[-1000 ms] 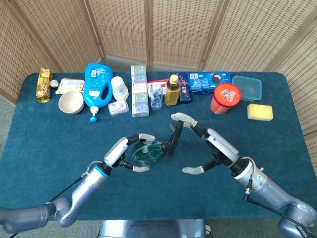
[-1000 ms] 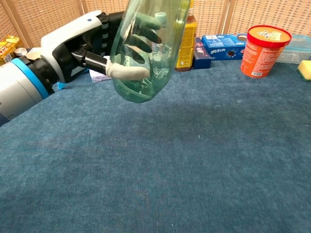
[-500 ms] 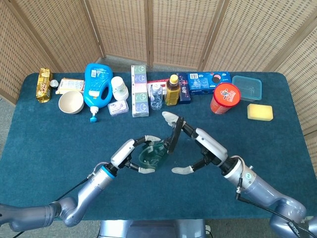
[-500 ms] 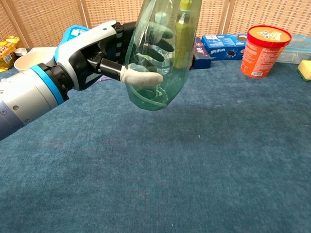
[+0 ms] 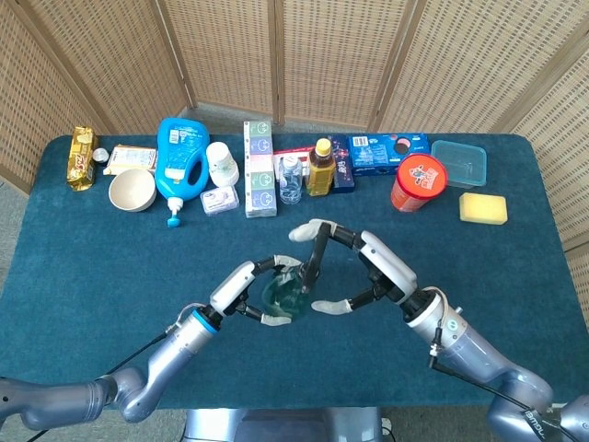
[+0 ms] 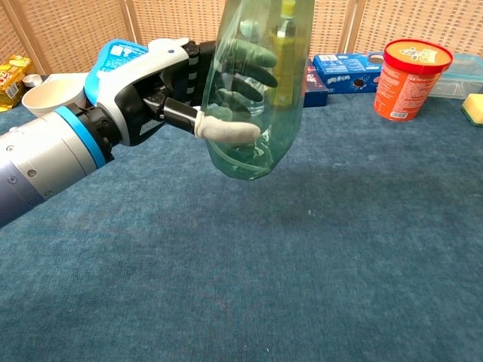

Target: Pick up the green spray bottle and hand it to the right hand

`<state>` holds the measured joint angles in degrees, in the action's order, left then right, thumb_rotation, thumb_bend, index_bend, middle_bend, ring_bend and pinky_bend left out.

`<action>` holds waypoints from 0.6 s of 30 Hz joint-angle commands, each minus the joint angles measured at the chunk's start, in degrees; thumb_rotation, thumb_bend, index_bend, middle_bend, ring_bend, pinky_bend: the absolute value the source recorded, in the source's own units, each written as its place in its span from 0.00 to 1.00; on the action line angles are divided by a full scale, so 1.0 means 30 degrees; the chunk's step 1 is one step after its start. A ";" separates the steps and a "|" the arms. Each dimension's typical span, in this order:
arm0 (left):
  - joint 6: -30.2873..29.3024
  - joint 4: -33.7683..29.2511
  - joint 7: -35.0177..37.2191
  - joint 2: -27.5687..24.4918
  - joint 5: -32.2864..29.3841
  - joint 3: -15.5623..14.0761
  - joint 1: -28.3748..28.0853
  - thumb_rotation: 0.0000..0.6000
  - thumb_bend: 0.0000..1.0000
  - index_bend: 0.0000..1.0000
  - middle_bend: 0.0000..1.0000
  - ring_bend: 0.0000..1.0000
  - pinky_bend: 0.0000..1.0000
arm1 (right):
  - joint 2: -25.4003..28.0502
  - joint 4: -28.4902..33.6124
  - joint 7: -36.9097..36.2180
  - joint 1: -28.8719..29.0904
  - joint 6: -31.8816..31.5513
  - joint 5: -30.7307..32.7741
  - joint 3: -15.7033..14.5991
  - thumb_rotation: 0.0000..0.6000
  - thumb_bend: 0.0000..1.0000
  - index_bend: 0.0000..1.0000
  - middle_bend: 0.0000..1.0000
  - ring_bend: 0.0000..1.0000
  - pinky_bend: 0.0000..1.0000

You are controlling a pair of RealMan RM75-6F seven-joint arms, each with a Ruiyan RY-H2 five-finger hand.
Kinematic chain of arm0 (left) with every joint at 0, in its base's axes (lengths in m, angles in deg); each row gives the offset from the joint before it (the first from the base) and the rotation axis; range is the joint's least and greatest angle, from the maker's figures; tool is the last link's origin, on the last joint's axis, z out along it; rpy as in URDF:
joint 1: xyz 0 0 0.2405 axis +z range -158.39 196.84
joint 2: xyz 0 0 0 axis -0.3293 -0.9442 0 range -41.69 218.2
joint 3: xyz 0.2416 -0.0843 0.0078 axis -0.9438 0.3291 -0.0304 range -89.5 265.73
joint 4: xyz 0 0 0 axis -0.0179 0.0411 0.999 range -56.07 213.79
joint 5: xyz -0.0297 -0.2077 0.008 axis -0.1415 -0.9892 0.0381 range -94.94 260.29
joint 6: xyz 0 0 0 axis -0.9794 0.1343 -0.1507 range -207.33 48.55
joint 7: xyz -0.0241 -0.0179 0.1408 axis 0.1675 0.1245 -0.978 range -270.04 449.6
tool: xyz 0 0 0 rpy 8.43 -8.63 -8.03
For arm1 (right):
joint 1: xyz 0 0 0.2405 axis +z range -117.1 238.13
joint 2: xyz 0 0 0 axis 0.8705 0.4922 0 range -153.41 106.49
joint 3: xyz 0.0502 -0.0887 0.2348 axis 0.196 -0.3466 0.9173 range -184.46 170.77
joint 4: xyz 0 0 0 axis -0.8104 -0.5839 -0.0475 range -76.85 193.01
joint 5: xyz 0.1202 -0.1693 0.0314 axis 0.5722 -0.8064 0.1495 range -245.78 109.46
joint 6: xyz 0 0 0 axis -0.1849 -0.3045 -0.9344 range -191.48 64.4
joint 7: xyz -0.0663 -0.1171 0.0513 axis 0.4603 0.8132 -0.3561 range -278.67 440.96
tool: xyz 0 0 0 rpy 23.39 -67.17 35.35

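Observation:
The green spray bottle (image 5: 283, 293) is see-through with a black spray head (image 5: 316, 256), and it is held off the table at the centre. My left hand (image 5: 243, 286) grips its lower body, thumb across the front. In the chest view the bottle (image 6: 260, 113) hangs upright in my left hand (image 6: 155, 94), its top cut off by the frame. My right hand (image 5: 366, 270) is just right of the bottle. Its fingers are spread around the spray head, with fingertips (image 5: 304, 230) above and the thumb below. I cannot see a closed grasp. The chest view does not show the right hand.
Along the table's back edge stand a blue detergent jug (image 5: 179, 157), a white bowl (image 5: 132, 190), a tall white carton (image 5: 259, 168), an amber drink bottle (image 5: 320, 167), a red tub (image 5: 418, 181), a clear box (image 5: 458, 162) and a yellow sponge (image 5: 483, 208).
My right hand has moved left, and its fingers now surround the spray head. My left hand has carried the bottle slightly to the right, toward it.

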<state>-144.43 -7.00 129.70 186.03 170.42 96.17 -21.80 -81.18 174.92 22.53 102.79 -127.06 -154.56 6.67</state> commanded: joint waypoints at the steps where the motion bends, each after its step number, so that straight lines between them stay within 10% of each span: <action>1: -0.0032 -0.0022 -0.0020 0.0012 -0.0021 0.0024 0.0004 1.00 0.01 0.34 0.34 0.36 0.64 | -0.0367 0.0516 0.1185 -0.0264 -0.0260 0.1113 0.0315 1.00 0.16 0.52 0.57 0.26 0.13; 10: -0.0021 -0.0154 -0.0084 -0.0033 -0.0021 -0.0029 0.0007 1.00 0.01 0.32 0.33 0.35 0.64 | -0.0824 0.1137 0.2818 -0.0694 -0.0547 0.2163 0.0680 1.00 0.32 0.67 0.67 0.31 0.20; 18: 0.0277 -0.0241 -0.0412 -0.0249 -0.0240 -0.0076 -0.0021 1.00 0.00 0.01 0.01 0.14 0.48 | -0.0814 0.1466 0.3185 -0.0976 -0.0445 0.2135 0.0907 1.00 0.34 0.68 0.67 0.32 0.24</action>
<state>-143.51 -7.77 128.66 185.28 169.84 95.85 -21.92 -83.65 179.27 32.04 99.91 -128.41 -148.17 9.35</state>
